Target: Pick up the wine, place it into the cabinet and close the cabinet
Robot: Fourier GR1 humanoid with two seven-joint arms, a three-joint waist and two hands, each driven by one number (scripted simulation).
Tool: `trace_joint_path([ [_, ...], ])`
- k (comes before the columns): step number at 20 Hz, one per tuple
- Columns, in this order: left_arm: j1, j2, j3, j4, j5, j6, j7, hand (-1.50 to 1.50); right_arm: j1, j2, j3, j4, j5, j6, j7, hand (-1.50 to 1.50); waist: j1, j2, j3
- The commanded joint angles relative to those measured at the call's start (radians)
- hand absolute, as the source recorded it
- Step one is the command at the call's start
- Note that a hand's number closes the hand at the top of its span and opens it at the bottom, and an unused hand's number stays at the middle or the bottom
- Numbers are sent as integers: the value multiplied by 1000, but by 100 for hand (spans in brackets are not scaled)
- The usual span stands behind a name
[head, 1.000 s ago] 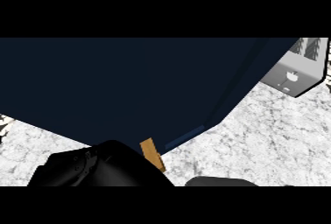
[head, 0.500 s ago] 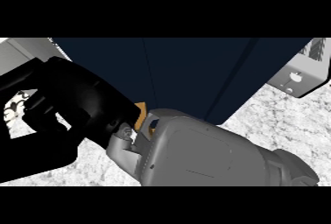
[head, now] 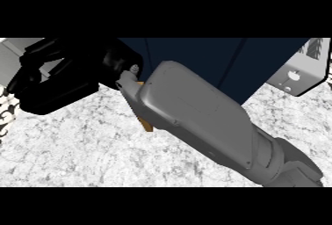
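Swinging in from the lower right, the right hand [head: 65, 79], fingers curled at upper left, grasping nothing visible, is nearing the cabinet [head: 194, 57]; wine unseen, so advance slowly.

— What sort of place is shown?
— A kitchen is suggested. A white, grey-veined counter [head: 77, 145] with a marbled look is seen across the lower part of the view.
— What else supports that?
— A dark navy cabinet [head: 259, 66] with panelled fronts is set above the counter, and a grey metal appliance [head: 299, 77] is placed at the right edge, just beside the cabinet. Its kind cannot be told.
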Motion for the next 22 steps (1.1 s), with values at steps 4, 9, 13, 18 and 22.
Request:
trace_joint_path([
  [4,20,18,74,-25,42,-7,51,-150,-38,-35,-93,273,113,41,-219,150,-19,-2,2],
  [9,6,17,72,14,17,-37,46,-150,-5,-77,-106,338,133,58,-286,150,-34,0,2],
  [13,-11,2,41,-29,30,-32,54,-150,23,-133,-115,367,124,101,-310,150,-40,7,2],
  [18,-26,-3,14,-46,44,-45,67,-150,53,-164,-136,375,117,105,-362,150,-65,12,2],
  [22,-41,-10,-22,-59,35,-20,84,-150,43,-168,-136,382,106,116,-378,150,-83,19,1],
])
